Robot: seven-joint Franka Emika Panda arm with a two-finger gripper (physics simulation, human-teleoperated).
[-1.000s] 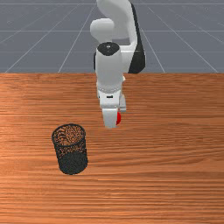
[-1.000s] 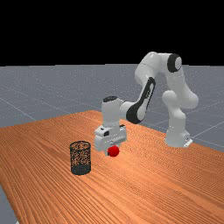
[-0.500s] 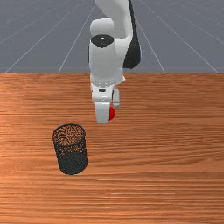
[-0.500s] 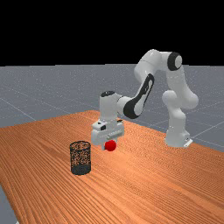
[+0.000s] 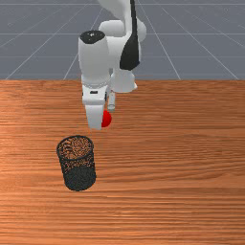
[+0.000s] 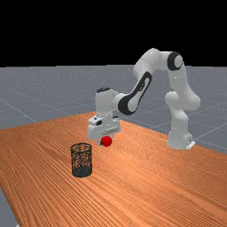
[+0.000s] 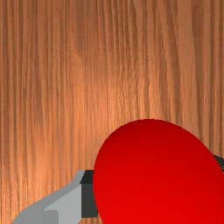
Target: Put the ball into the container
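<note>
In the far view my gripper [image 6: 105,138] hangs over the table, shut on the red ball [image 6: 106,141], above and right of the black mesh container [image 6: 81,164]. The front view has the ball [image 5: 106,118] partly behind the white hand, farther back than the upright container [image 5: 79,174] and to its right. The wrist view shows the large red ball [image 7: 157,175] in my gripper [image 7: 153,194], one finger pad [image 7: 89,199] against its side; the ball hides the other finger.
The wooden table [image 5: 182,158] lies below the hand. A bit of dark mesh from the container [image 7: 219,161] peeks out beside the ball in the wrist view. The container's open rim [image 5: 75,137] faces up, lower than the ball.
The hand has risen and moved toward the front view's left, carrying the ball with it, nearer to the container's side. The container stands where it was.
</note>
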